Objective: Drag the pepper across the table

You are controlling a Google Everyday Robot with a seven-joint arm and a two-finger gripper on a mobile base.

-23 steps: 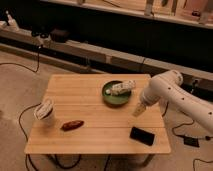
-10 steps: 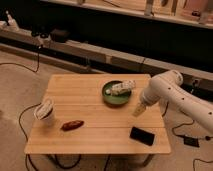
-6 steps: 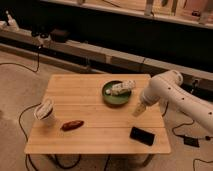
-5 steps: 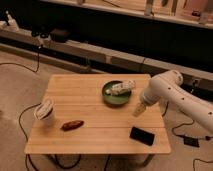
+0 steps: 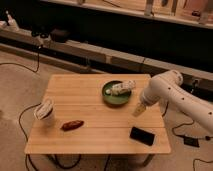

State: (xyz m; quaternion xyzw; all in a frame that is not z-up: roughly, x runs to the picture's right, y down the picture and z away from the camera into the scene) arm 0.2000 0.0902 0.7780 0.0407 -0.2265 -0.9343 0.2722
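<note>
The pepper (image 5: pixel 72 125) is small, elongated and dark red-brown. It lies on the light wooden table (image 5: pixel 100 112) near the front left. My gripper (image 5: pixel 138 109) hangs from the white arm over the right side of the table, just right of the green plate (image 5: pixel 116 95) and far from the pepper. Nothing is held in it that I can see.
The green plate holds a pale wrapped item (image 5: pixel 123 87). A white cup (image 5: pixel 45 112) with something in it stands at the left edge, close to the pepper. A black phone (image 5: pixel 142 135) lies at the front right. Cables run on the floor around the table.
</note>
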